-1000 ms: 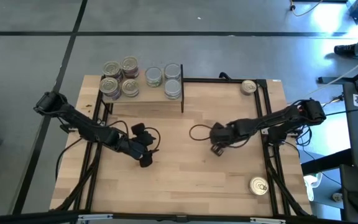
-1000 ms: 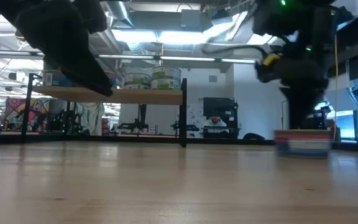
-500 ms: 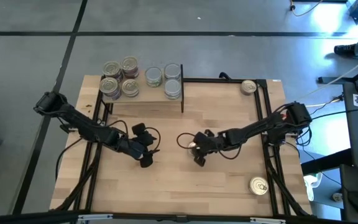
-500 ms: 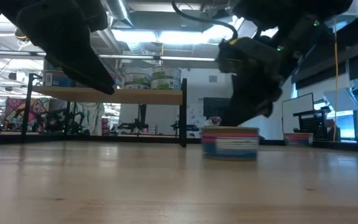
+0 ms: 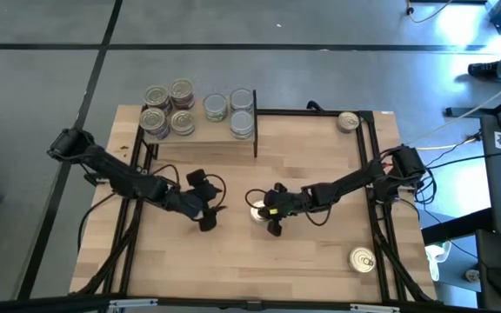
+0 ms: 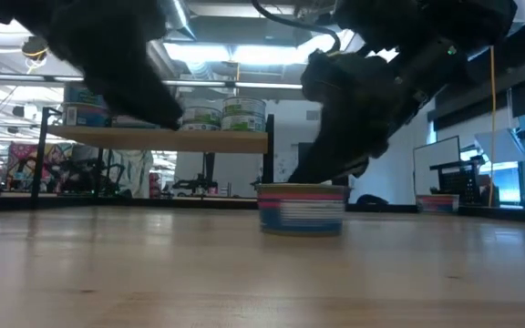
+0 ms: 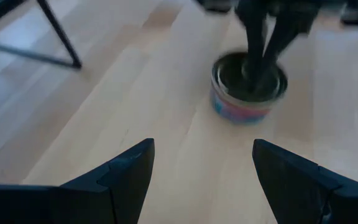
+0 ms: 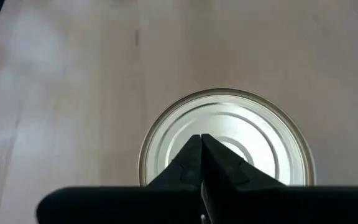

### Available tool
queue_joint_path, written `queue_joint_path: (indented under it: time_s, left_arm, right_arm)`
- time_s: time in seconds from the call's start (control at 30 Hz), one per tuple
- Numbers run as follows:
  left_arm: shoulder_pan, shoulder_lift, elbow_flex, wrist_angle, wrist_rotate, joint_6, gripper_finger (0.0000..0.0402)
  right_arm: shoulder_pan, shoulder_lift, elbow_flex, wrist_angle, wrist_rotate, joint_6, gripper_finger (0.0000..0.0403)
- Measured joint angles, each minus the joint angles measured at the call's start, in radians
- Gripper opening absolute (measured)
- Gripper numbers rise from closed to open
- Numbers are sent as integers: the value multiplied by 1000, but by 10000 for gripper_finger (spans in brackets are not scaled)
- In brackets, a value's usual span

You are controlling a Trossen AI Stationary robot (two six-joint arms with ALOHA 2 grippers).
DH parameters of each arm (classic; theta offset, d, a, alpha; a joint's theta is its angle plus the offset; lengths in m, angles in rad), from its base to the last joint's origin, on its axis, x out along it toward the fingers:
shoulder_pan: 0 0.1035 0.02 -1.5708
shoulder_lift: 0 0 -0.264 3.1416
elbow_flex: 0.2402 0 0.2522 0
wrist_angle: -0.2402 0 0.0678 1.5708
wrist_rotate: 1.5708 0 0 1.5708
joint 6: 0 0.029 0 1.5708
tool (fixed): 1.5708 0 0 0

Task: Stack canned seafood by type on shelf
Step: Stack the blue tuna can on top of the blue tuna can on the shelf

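Light-wood tabletop (image 5: 250,269) under bright workshop lights, and the action sits right in the middle of it. The right end effector (image 5: 270,211) has swept in from the right-hand side over the last second, pushing a tin (image 5: 258,211) along with it; that tin, with its pink-and-blue label and plain silver top, now stands at mid-table, where a second ago it was well off to the right. The right wrist view shows the fingers (image 8: 199,163) pressed together into a single point, resting over the tin's top (image 8: 225,137), so it grips nothing: it is nudging, not carrying.

Waiting just beside it is the left end effector (image 5: 205,209), fingers (image 7: 124,174) spread wide and empty, pointed straight at the tin (image 7: 249,89). That reads like a handover by sliding: the right arm delivers, the left looks set to grasp.

Up on the shelf (image 5: 200,137) at the back left, the sorting is well along, with gold-lidded tins (image 5: 167,109) grouped at its left end and silver-topped tins (image 5: 230,111) stacked at its right end. Two more gold-lidded tins are off the shelf: one at the far right corner (image 5: 348,121), one near the front right (image 5: 362,259). So three to go, by my count.
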Motion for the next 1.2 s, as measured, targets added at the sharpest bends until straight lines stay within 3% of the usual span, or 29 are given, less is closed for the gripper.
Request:
queue_joint_path:
  time_s: [0.13, 0.23, 0.47, 0.6, 0.73, 1.07, 1.2]
  left_arm:
    - [12, 18, 0, 148, 49, 67, 268]
    - [12, 78, 1, 278, 91, 139, 253]
    - [50, 317, 156, 357, 172, 237, 154]
    - [80, 435, 266, 344, 239, 256, 93]
    - [110, 497, 314, 328, 247, 257, 53]
    - [136, 566, 317, 397, 266, 275, 10]
    - [136, 600, 317, 426, 298, 278, 2]
  right_arm:
    - [24, -106, -3, -90, -38, -53, 12]
    - [52, -190, 1, -198, 9, -81, 12]
    - [142, -269, 0, -374, 162, -75, 12]
    - [177, -269, 0, -378, 216, -75, 12]
    - [177, -269, 1, -358, 204, -74, 12]
    - [169, -269, 2, -325, 242, -74, 12]
    - [166, -269, 2, -330, 197, -81, 30]
